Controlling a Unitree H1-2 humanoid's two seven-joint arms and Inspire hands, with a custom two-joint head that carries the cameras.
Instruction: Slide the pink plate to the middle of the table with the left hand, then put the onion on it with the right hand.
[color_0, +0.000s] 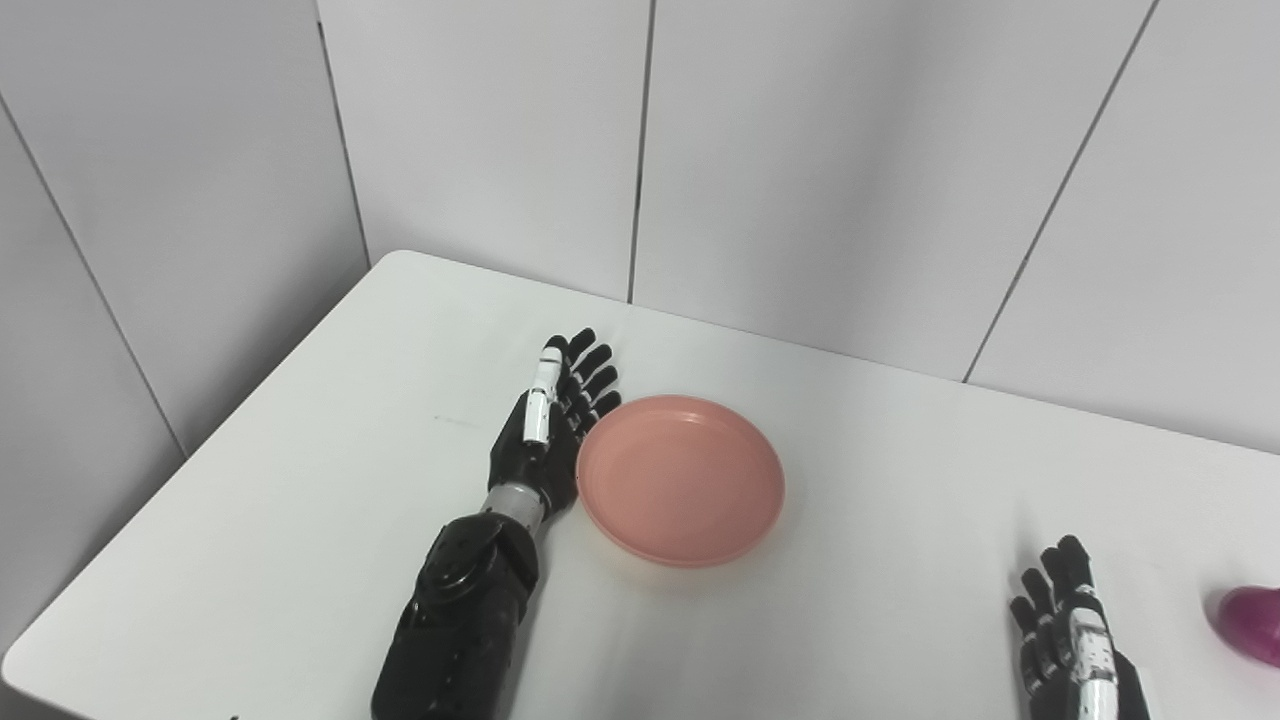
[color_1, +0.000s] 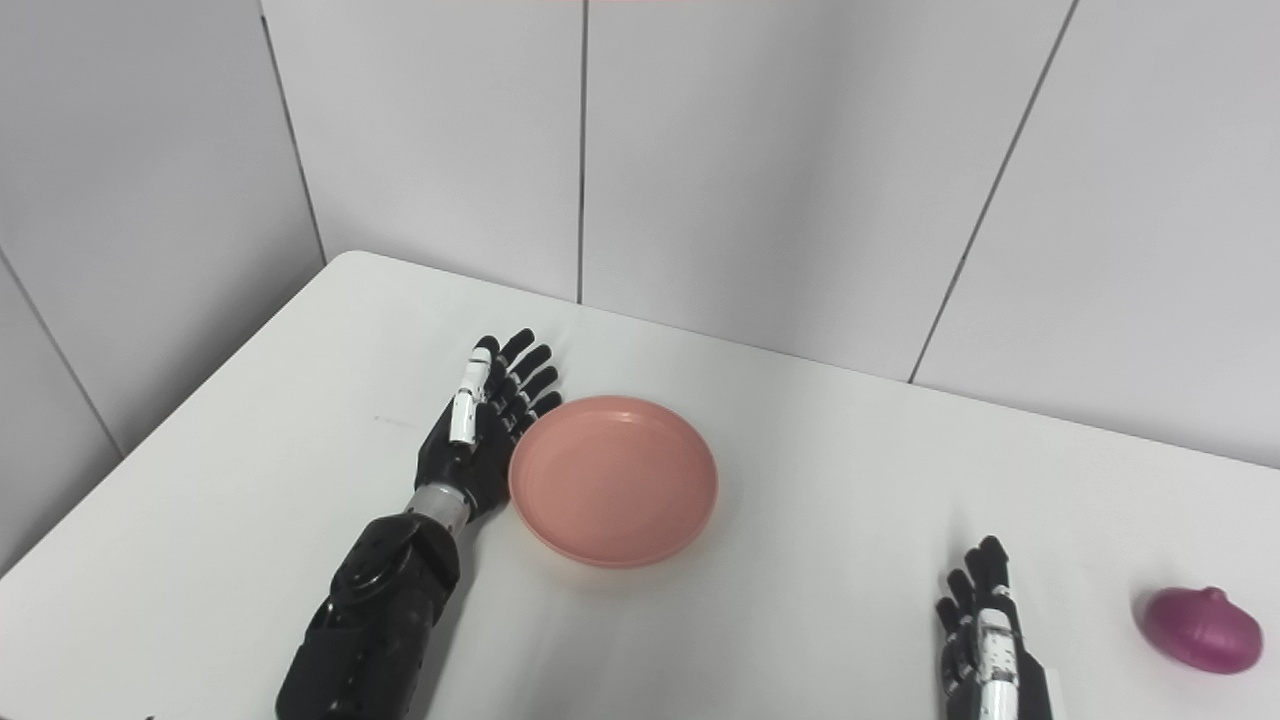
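A pink plate (color_0: 680, 478) lies flat on the white table (color_0: 300, 480), a little left of the table's middle, with nothing on it. My left hand (color_0: 548, 425) stands on edge against the plate's left rim, fingers straight and apart, holding nothing. The purple onion (color_1: 1200, 630) rests on the table at the far right. My right hand (color_1: 985, 635) lies near the front edge, left of the onion and apart from it, fingers extended and open.
Grey wall panels (color_0: 800, 150) close off the back and left of the table. The table's rounded far-left corner (color_0: 400, 258) shows, and its left edge runs down to the front.
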